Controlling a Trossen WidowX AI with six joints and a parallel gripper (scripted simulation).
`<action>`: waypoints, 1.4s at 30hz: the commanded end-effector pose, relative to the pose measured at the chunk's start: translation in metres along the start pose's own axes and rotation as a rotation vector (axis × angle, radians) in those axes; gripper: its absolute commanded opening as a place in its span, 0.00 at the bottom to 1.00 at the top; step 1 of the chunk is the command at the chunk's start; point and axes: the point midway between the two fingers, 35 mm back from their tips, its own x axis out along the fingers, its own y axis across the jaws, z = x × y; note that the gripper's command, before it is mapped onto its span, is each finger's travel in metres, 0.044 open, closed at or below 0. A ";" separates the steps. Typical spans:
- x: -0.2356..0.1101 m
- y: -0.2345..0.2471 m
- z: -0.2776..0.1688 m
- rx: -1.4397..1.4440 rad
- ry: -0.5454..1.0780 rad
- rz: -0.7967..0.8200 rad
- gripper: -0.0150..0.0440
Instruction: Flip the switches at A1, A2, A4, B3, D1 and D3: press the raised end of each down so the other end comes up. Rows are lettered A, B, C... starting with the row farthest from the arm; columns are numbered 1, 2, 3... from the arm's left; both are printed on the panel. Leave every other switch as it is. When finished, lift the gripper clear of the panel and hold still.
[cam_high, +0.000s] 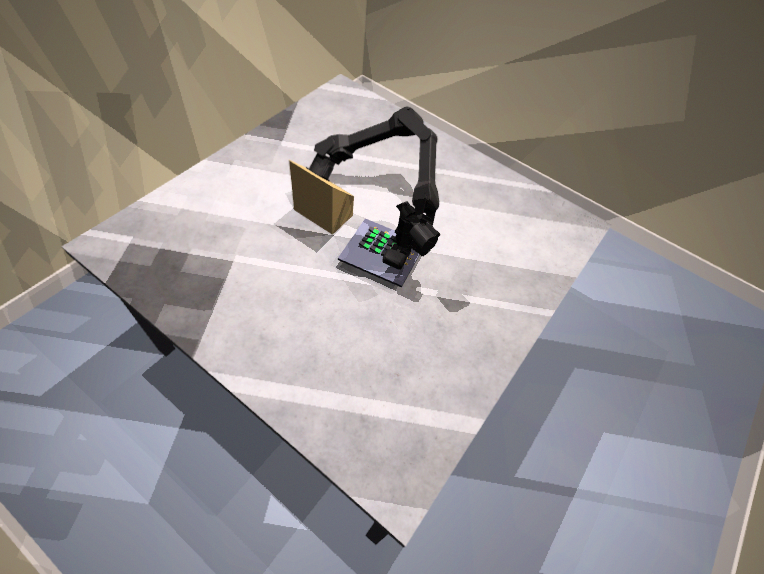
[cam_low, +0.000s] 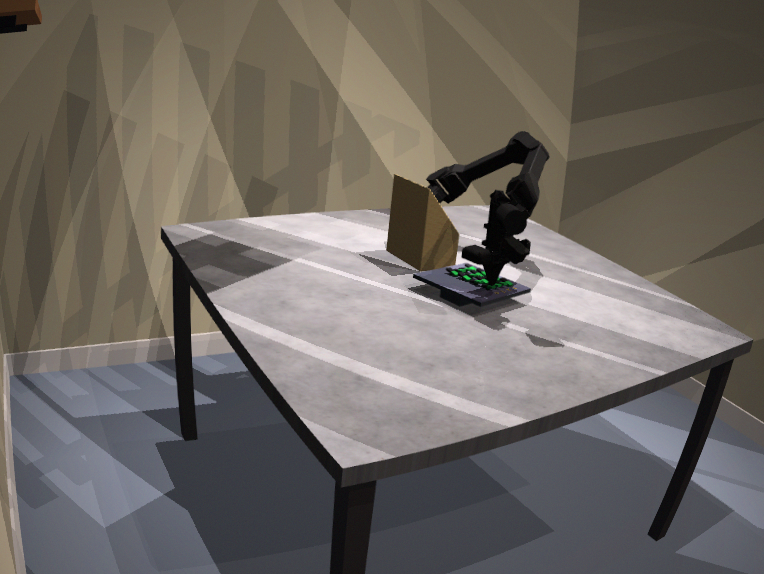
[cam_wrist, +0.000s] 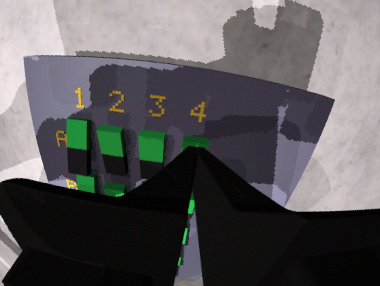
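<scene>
So the gripper (cam_wrist: 194, 155) is pinched fully shut with nothing in it, and its joined tips sit right over the A4 switch (cam_wrist: 195, 142) on the panel (cam_wrist: 292, 152); whether they actually touch it, I can't tell. The wrist view is the only one showing the yellow 1 to 4 column numbers and row letters; the exterior view instead shows the panel (cam_low: 432, 278) just in front of a tan wedge block (cam_low: 416, 228) on the table (cam_low: 382, 370). Switches are green and black rockers, and A1 (cam_wrist: 77, 146) has its green end toward the numbers.
</scene>
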 end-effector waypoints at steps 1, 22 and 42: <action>0.001 0.000 0.000 0.004 -0.001 0.003 0.25; 0.004 0.001 0.000 0.004 -0.001 0.003 0.25; -0.060 0.000 -0.002 0.004 -0.026 0.000 0.25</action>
